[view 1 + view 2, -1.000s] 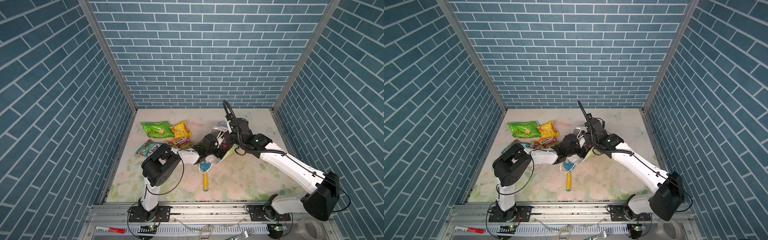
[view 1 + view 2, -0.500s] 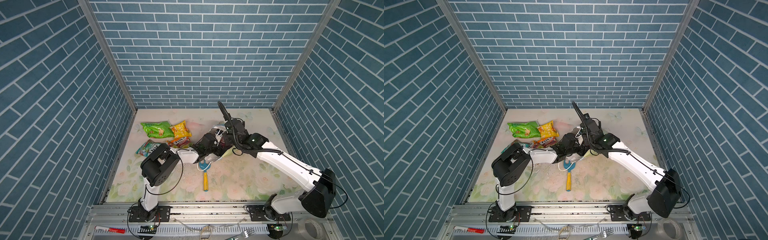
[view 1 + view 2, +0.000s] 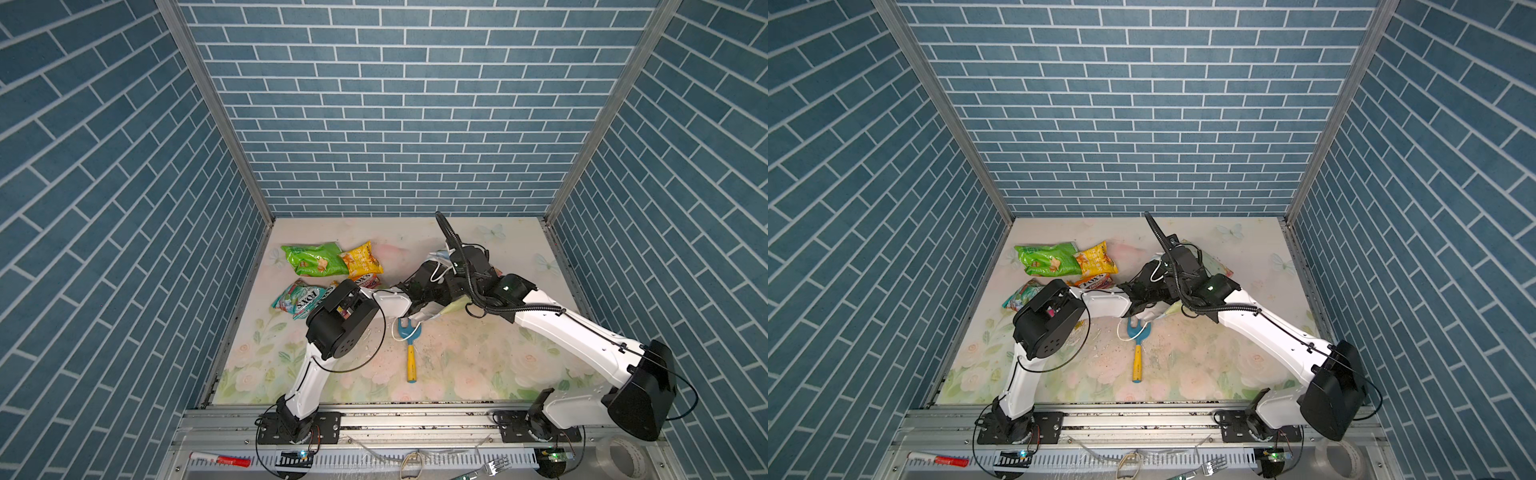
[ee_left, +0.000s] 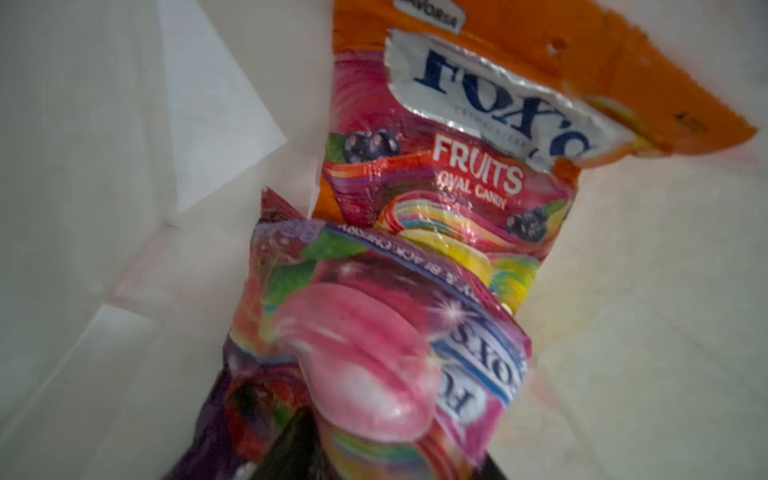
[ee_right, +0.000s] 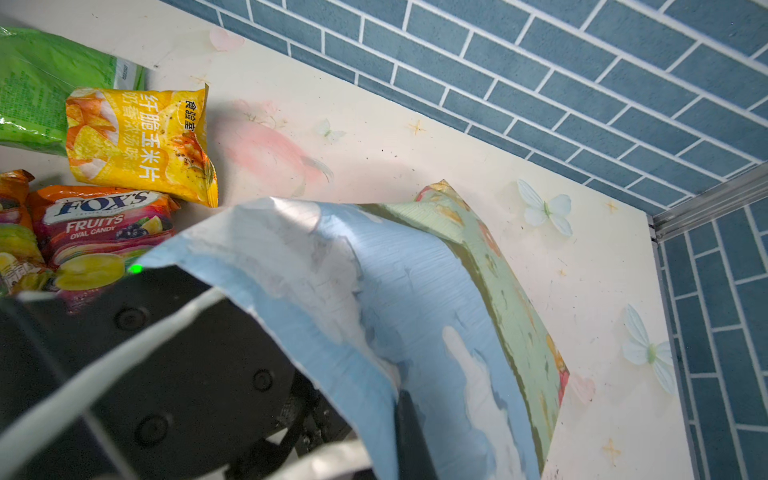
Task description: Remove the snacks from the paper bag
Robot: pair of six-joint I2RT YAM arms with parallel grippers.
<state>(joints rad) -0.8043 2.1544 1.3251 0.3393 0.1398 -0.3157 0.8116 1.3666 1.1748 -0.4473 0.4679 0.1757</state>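
Observation:
The paper bag (image 5: 415,291), sky-blue with a green floral band, lies on its side; in both top views the arms cover most of it (image 3: 455,305) (image 3: 1173,309). My right gripper (image 5: 397,432) is shut on its upper rim and holds the mouth up. Inside the white bag (image 4: 124,166) my left gripper (image 4: 390,453) is shut on a purple snack packet (image 4: 374,311); an orange-red fruit-candy packet (image 4: 457,145) lies behind it. Out on the mat lie green (image 3: 313,259), yellow (image 3: 361,259), teal-white (image 3: 297,297) and orange-red (image 3: 368,280) snacks.
A toy rake (image 3: 409,345) with a blue head and yellow handle lies on the mat just in front of the bag's mouth, with a white cord handle (image 3: 1121,330) looped beside it. Brick-patterned walls close in the left, back and right sides.
Inside the bag my left gripper's jaws have come together from wide open onto the purple packet. The right arm has shifted slightly left, still holding the bag's rim.

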